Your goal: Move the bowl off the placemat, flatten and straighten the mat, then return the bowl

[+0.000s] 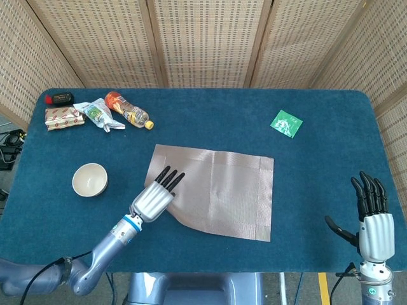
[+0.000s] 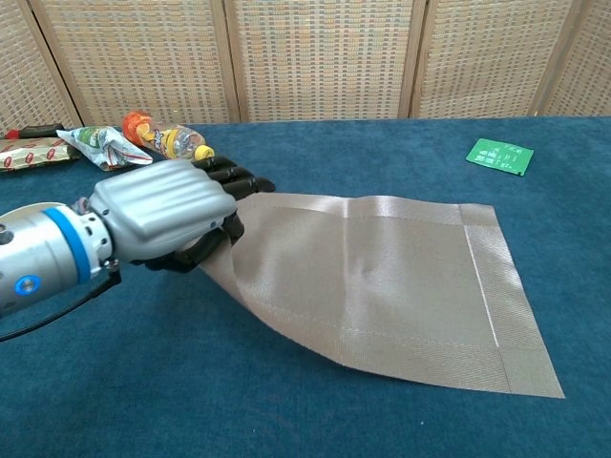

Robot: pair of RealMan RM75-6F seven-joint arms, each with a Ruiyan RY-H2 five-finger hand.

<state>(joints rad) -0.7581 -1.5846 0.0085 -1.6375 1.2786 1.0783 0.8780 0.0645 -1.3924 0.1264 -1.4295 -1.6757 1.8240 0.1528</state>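
**Placemat held at its left edge, bowl off to the side**

Placemat (image 1: 219,190) is lying near the middle of the blue table (image 1: 318,178), with its long edges running almost parallel to the table's front edge. Its near-left part is lifting off the cloth in a soft curl, and the rest is resting flat with a faint crease down the middle. The left hand (image 1: 154,197) is gripping the mat at this left edge: in the chest view the fingers (image 2: 237,181) are lying stretched over the top of the fabric, while the thumb seems to be tucked below it, so the edge is being pinched between them. The bowl (image 1: 89,179) is standing upright on the bare table, well apart from the mat on its left side, and nothing is touching it.

The right hand (image 1: 372,216) is showing only in the head view, at the table's near right corner, well apart from the mat. Its fingers are pointing up and spreading a little, the thumb is sticking out to the side, and it is holding nothing.

Farther away, a green packet (image 1: 287,122) is lying beyond the mat's right end. At the far left corner a small bottle (image 1: 129,110), a crumpled wrapper (image 1: 98,115) and a red-printed packet (image 1: 63,117) are lying close together.
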